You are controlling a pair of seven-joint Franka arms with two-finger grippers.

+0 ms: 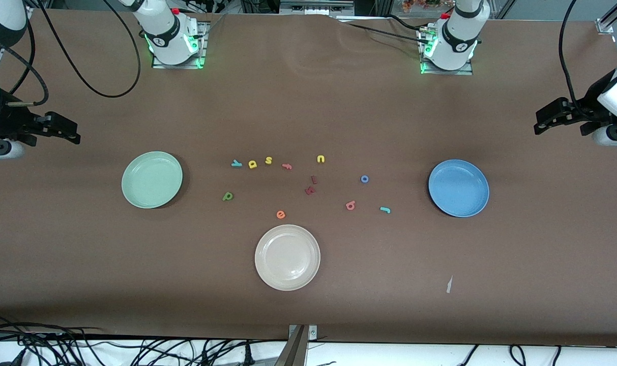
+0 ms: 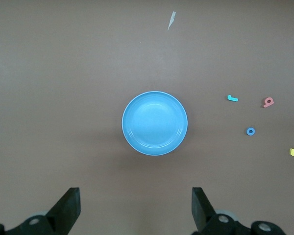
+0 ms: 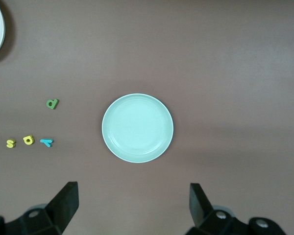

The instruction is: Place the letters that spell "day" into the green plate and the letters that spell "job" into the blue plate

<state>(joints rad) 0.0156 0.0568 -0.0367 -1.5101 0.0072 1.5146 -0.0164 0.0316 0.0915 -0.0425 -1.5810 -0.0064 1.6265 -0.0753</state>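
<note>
The green plate [image 1: 152,179] [image 3: 137,128] lies empty toward the right arm's end, the blue plate [image 1: 459,188] [image 2: 155,123] empty toward the left arm's end. Between them lie the foam letters: teal y [image 1: 236,163], yellow a [image 1: 253,164], dark green d [image 1: 228,196], blue o [image 1: 364,179], pink b [image 1: 350,205] and teal j [image 1: 385,209]. My right gripper [image 1: 69,131] [image 3: 134,198] hangs open over the table by the green plate. My left gripper [image 1: 542,121] [image 2: 136,200] hangs open by the blue plate. Neither holds anything.
A cream-white plate [image 1: 287,257] sits nearest the front camera, with an orange e [image 1: 281,214] just above it. A yellow s [image 1: 269,160], pink f [image 1: 287,166], yellow u [image 1: 321,159] and two dark red letters [image 1: 311,185] lie among the others. A paper scrap [image 1: 448,284] lies nearby.
</note>
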